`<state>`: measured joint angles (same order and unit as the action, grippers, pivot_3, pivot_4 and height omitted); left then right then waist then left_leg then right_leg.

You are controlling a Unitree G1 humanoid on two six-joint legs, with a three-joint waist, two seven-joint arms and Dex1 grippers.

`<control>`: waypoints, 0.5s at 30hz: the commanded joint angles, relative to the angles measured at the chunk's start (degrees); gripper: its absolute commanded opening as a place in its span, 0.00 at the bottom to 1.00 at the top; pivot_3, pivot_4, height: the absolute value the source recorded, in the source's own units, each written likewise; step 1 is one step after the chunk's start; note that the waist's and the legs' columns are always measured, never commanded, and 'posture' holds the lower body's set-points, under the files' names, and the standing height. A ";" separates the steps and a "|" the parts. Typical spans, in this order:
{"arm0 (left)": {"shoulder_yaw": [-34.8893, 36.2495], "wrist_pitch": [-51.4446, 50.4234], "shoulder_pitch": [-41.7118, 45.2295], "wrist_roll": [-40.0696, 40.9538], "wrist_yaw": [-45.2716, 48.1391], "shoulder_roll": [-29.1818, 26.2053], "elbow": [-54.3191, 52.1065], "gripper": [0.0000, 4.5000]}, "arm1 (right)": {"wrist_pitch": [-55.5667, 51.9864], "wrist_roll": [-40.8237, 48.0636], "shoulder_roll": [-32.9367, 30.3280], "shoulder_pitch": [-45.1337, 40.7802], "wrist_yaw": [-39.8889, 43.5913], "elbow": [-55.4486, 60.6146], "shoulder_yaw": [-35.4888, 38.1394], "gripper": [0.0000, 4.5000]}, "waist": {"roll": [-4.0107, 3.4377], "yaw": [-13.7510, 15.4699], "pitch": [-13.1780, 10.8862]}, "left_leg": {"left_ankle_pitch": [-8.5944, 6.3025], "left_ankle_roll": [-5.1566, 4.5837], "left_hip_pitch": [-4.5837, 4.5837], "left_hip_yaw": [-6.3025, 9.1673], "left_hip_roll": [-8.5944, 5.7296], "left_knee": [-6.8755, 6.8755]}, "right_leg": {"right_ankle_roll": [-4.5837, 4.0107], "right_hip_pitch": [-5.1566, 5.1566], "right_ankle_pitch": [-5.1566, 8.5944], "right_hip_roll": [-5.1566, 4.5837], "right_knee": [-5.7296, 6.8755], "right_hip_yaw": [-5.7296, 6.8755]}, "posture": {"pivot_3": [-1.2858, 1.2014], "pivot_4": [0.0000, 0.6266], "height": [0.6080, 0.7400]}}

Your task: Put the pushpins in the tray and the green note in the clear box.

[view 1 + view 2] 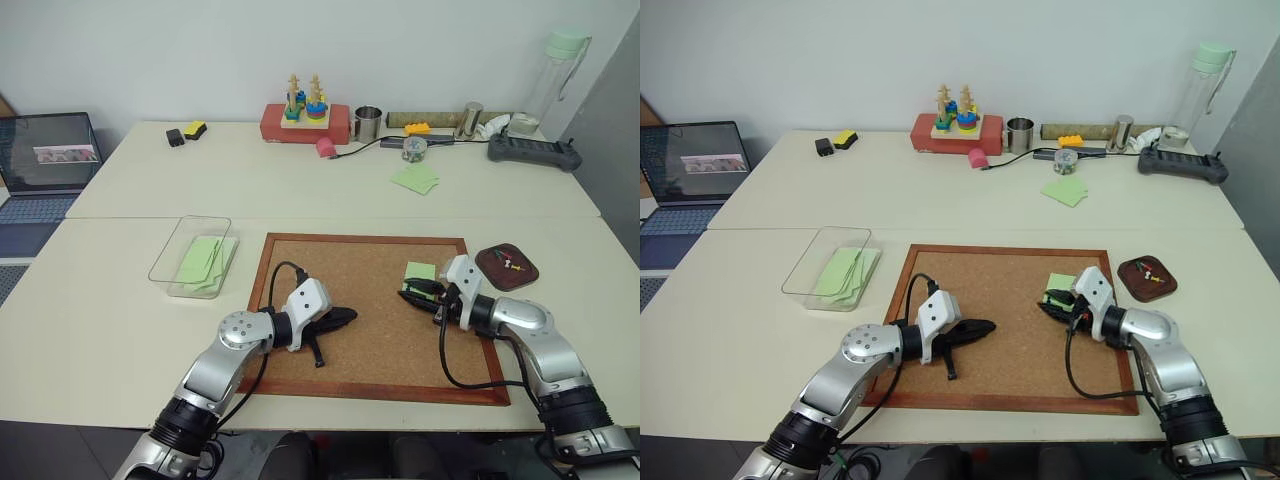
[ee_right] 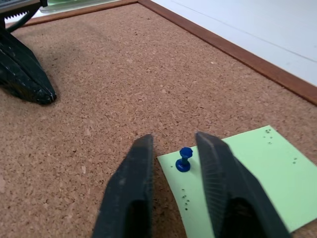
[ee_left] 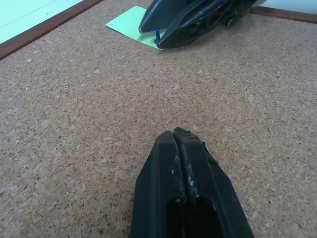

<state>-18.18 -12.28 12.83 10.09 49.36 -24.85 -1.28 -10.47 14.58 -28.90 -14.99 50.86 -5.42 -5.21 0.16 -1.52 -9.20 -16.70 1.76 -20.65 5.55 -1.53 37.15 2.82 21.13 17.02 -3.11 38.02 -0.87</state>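
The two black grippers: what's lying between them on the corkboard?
Bare cork. The left wrist view shows nothing between the left gripper and the right gripper at the green note.

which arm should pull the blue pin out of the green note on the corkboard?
Right. The right gripper already has its jaws either side of the blue pushpin standing in the green note. The left gripper is shut and sits nearer the front edge of the corkboard.

Left gripper (image 3: 179, 136) fingers pressed together, arm low; right gripper (image 2: 173, 144) fingers slightly parted, angled inward
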 commanded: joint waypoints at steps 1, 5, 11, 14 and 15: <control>-2.63 -3.44 -3.07 -3.09 0.09 -1.21 4.34 0.00 | -0.98 1.81 -0.23 -0.71 0.91 1.12 1.85 0.09 | 0.00 0.00 0.00 | 0.00 0.00 0.00 0.00 0.00 0.00 | 0.00 0.00 0.00 0.00 -0.01 0.00 | 0.52 0.24 1.00; -2.61 -3.43 -3.05 -3.10 0.14 -1.23 4.31 0.00 | -1.55 2.05 -0.12 -0.66 1.15 1.54 2.14 0.01 | -0.01 0.00 0.01 | 0.00 0.00 0.00 0.02 0.00 -0.02 | 0.00 0.00 0.00 0.00 0.00 0.01 | 0.52 0.24 1.00; -2.55 -3.46 -3.02 -3.15 0.07 -1.28 4.31 0.00 | -1.13 2.38 -0.72 -1.52 1.71 5.38 2.27 0.01 | -0.01 0.00 0.00 | 0.00 0.00 -0.01 0.01 0.00 -0.02 | 0.00 0.01 0.00 0.00 -0.01 0.01 | 0.52 0.24 1.00; -2.43 -3.58 -3.05 -3.08 -0.04 -1.22 4.33 0.00 | -1.29 2.51 -1.69 -2.51 2.35 9.23 2.11 0.01 | -0.02 0.00 0.00 | 0.00 0.00 -0.06 0.01 0.00 -0.02 | 0.00 0.06 0.00 0.00 0.00 0.01 | 0.52 0.24 1.00; -2.39 -3.62 -3.02 -3.05 -0.06 -1.18 4.36 0.00 | -1.49 2.65 -2.01 -2.82 2.58 10.35 2.10 0.01 | -0.03 0.00 0.00 | 0.00 0.00 -0.07 0.00 -0.01 -0.02 | 0.00 0.08 0.00 0.00 0.00 0.01 | 0.52 0.24 1.00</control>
<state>-18.08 -12.28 12.58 10.09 49.39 -24.88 -1.62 -13.07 15.34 -30.22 -15.17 52.02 -1.43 -4.06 0.13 -1.52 -9.20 -16.70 1.76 -20.71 5.55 -1.53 37.14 2.82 21.21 17.02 -3.11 38.03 -0.86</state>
